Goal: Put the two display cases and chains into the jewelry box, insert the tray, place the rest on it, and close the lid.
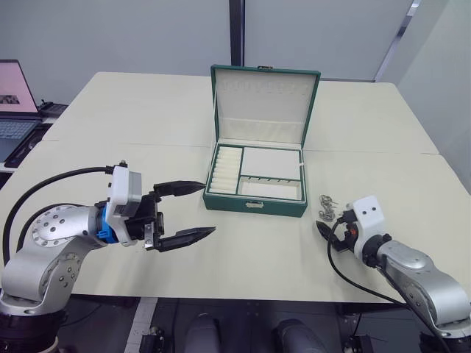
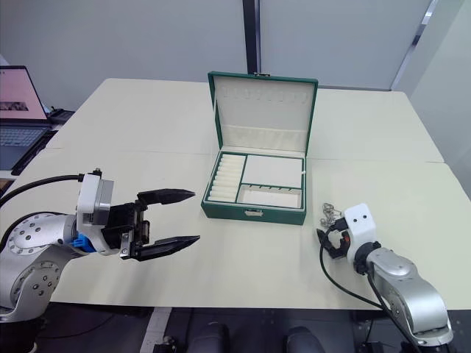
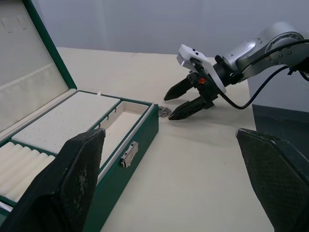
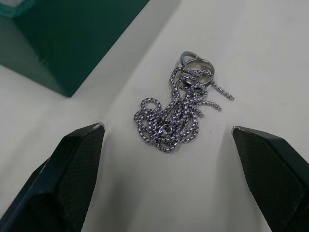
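Right hand [image 1: 324,227] spread wide, low over the surface [image 1: 257,250], fingers either side of a clump of silvery chain [image 4: 176,116] lying just right of the jewelry box [image 1: 256,198]. Left hand [image 1: 188,212] wide too, empty, off the box's front left corner. Lid [image 1: 265,103] upright, tray [image 1: 257,173] seated inside.

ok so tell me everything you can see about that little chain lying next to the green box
The chain is a small tangled clump of thin silvery metal links, twisted like fine rope, with a couple of small rings at one end and short loose ends sticking out. It lies flat on the cream table, off the front right corner of the green box, apart from it. The right pincer is open, a finger on either side of the chain, and nothing touches the chain but the table.
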